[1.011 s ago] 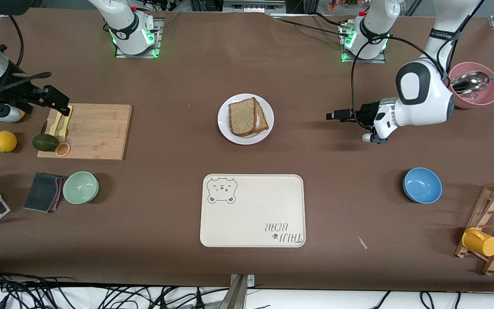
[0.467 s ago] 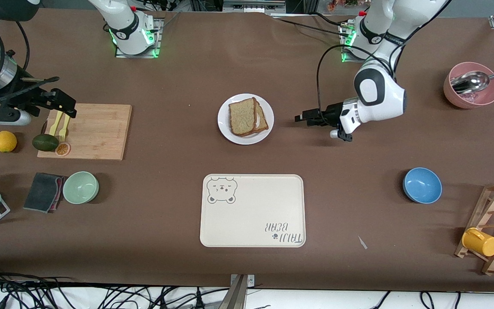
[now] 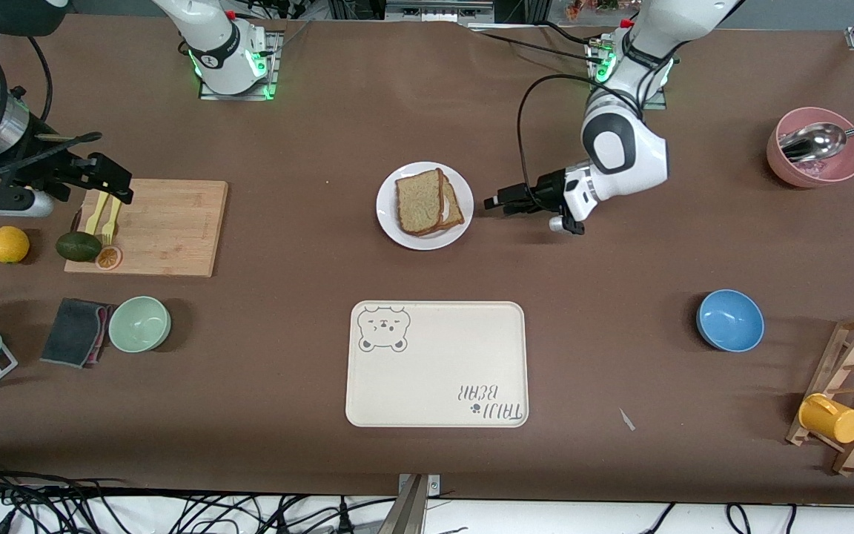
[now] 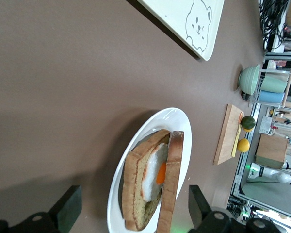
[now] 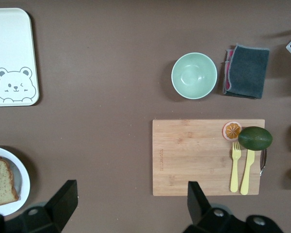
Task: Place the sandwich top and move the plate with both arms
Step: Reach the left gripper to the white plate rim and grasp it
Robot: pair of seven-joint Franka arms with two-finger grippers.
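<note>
1. Your left gripper sat above the table, higher than the plate and just beside its rim on the left arm's end. Its jaws stood apart and empty, and the left wrist view showed the plate straight ahead between the two fingers.
2. The sandwich top already lay on the plate, tilted over the egg-bearing slice and shifted toward the right arm's end, so the egg showed in the gap facing your left jaws.
3. Your right gripper hung over the end of the cutting board, above the yellow fork, jaws apart and empty. The plate lay well apart from it.
4. By my reading, the left arm was the nearer one, and the rim edge facing its jaws looked like the spot to take; the right arm had the whole board to cross first.
</note>
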